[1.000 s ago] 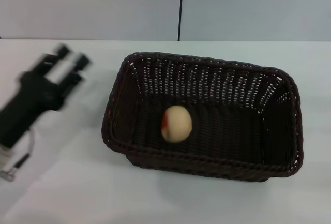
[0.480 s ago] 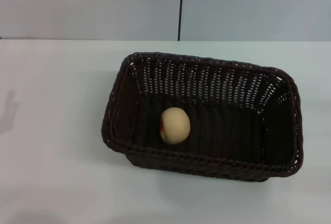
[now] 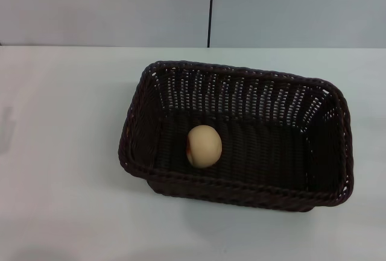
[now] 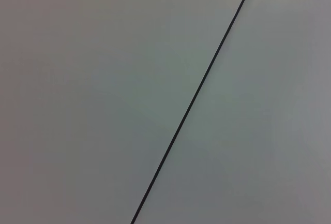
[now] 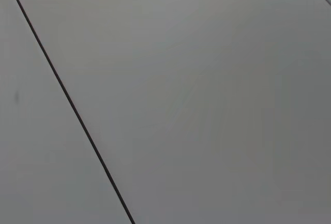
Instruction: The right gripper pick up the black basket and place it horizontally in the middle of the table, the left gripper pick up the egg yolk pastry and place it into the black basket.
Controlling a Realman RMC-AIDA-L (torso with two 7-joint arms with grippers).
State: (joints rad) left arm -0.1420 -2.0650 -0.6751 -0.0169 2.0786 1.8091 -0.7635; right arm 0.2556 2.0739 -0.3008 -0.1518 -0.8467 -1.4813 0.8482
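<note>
Cream-beige and round, the egg yolk pastry (image 3: pixel 204 146) lies on the floor of the black basket (image 3: pixel 151 116), toward the basket's left half and nearer its front wall than its back one. Its orange-red patch shows only as a sliver on its left flank, so that face points toward the table's left edge; being round, it has no long axis to speak of. The basket's long axis runs roughly parallel to the table's far edge, skewed slightly so its right end sits nearer the front edge. It stands on the white table (image 3: pixel 60 170) about midway between the left and right edges.

Neither the left gripper nor the right gripper appears in any view; both wrist cameras show only plain grey panels with a dark seam, so how far their claws are open cannot be told.

Both placements look done, and little risk remains. The pastry could roll across the weave if the basket were knocked.
</note>
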